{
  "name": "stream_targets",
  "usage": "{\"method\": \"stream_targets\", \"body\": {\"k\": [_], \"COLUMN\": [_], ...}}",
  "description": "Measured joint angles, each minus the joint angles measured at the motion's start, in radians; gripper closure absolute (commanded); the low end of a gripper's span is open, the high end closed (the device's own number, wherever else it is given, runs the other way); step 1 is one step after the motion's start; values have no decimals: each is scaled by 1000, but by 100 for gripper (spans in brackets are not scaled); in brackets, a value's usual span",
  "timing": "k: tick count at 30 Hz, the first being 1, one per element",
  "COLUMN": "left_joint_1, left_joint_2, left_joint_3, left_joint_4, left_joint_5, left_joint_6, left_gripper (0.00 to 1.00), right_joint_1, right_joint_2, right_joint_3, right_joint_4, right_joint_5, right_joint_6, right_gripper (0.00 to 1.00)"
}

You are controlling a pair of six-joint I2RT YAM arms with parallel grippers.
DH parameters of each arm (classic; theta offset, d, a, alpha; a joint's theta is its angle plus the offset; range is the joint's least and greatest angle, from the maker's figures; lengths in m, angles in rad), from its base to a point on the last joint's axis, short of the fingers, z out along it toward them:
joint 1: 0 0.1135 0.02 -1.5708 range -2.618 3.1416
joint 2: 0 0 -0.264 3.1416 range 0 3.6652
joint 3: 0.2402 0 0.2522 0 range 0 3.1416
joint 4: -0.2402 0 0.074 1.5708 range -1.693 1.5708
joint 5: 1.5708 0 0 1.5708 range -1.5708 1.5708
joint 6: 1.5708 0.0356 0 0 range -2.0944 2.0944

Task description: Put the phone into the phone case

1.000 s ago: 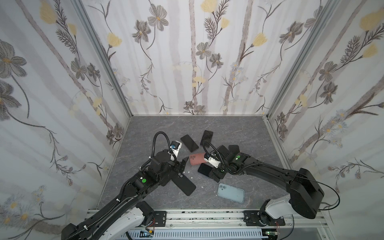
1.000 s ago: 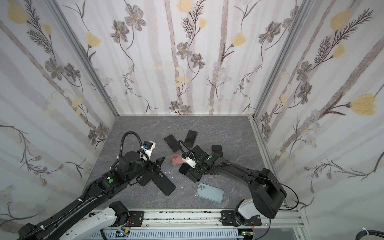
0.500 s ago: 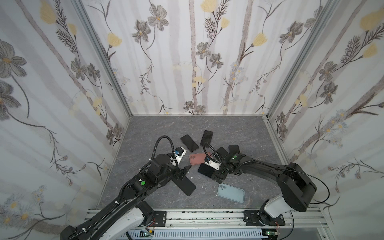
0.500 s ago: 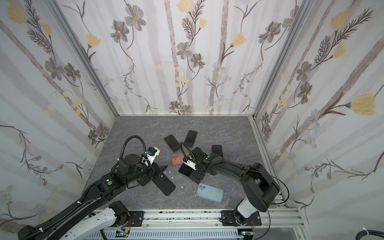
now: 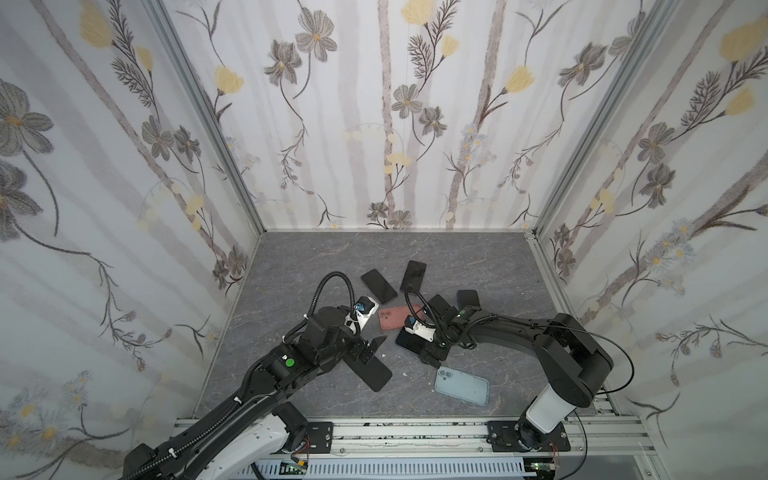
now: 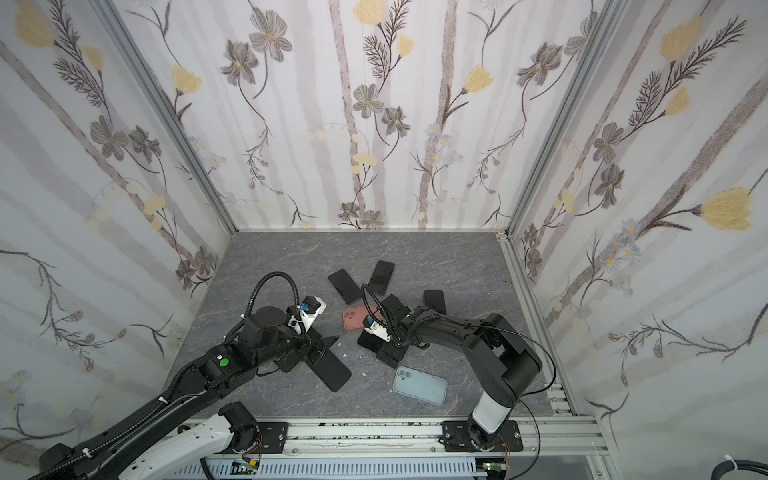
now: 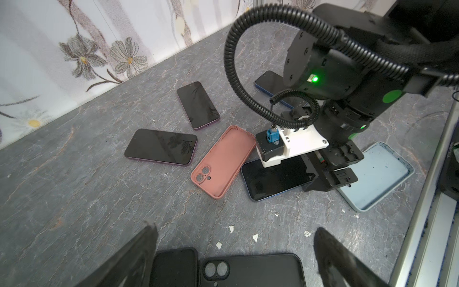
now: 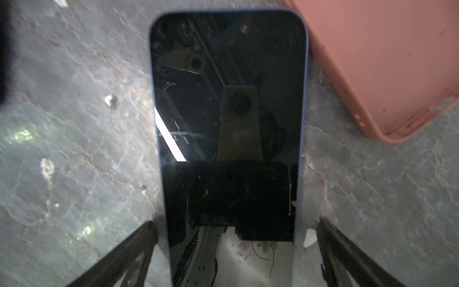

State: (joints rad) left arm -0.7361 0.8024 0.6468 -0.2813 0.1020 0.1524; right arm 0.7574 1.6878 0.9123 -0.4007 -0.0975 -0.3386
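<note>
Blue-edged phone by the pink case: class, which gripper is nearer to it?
Right. The right gripper is open with a fingertip either side of the blue-edged phone; the left gripper is apart from it, across the table.

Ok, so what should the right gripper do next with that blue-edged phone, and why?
Probably close the right gripper on the blue-edged phone: its open jaws straddle the phone's long edges, and the phone lies flat, screen up, beside the empty pink case.

Floral walls [image 5: 395, 104], grey marbled floor [image 5: 332, 257], white flecks [image 7: 231, 228].
</note>
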Motion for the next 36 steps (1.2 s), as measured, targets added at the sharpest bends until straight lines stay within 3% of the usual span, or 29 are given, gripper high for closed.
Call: {"method": "stream_targets", "body": {"k": [8, 23, 36], "left_joint_1": [-9, -16, -17], "left_joint_2": [-2, -4, -4], "left_joint_3": [-13, -14, -7], "left_joint_4": [-3, -3, -8], "left_joint_5": [0, -39, -52], "left_joint_6": [5, 8, 7], "left_gripper": [2, 3, 4], "right_joint_1": [0, 0, 0], "right_joint_2": [25, 32, 17], "right_joint_3": [12, 25, 36], "right_joint_4": [25, 31, -21], "right_joint_5": [-12, -20, -8], "right_joint_6": [-3, -12, -16], "right_gripper": [1, 25, 34]}}
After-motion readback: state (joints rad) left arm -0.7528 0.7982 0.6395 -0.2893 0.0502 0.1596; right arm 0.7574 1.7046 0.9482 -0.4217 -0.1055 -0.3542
